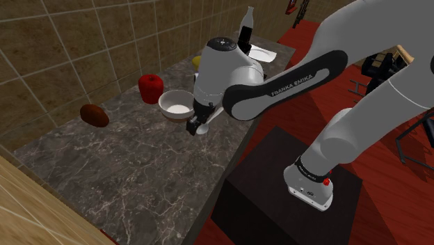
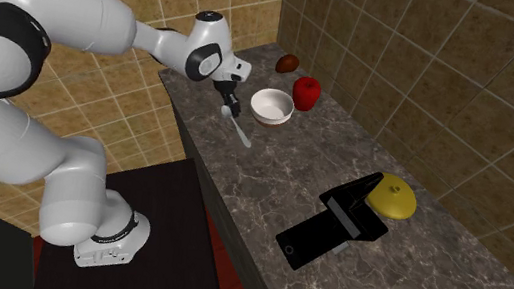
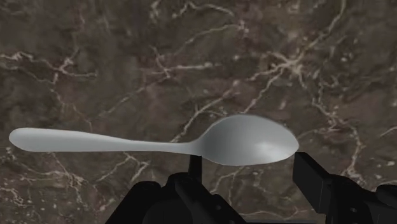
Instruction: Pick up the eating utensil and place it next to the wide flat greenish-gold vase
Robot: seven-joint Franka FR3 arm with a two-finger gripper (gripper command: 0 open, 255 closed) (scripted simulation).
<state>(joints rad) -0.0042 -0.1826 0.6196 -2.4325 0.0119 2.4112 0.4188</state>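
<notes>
A grey spoon (image 3: 159, 143) lies crosswise between my gripper's (image 3: 251, 170) black fingers, which clasp its bowl from both sides. In the second exterior view the spoon (image 2: 239, 126) hangs slanted under the gripper (image 2: 228, 103), just above the dark marble counter (image 2: 345, 149) and near its front edge. The shoulder view has the gripper (image 1: 197, 124) and spoon (image 1: 202, 129) right beside a white bowl (image 1: 176, 104). The wide flat greenish-gold vase (image 2: 393, 195) sits farther along the counter by the tiled wall, well away from the gripper; in the shoulder view the vase (image 1: 197, 61) peeks out behind the arm.
The white bowl (image 2: 272, 106), a red rounded object (image 2: 305, 91) and a brown one (image 2: 288, 63) stand near the wall past the gripper. A flat black object (image 2: 330, 228) lies beside the vase. A dark bottle (image 1: 247, 24) stands at the counter's far end.
</notes>
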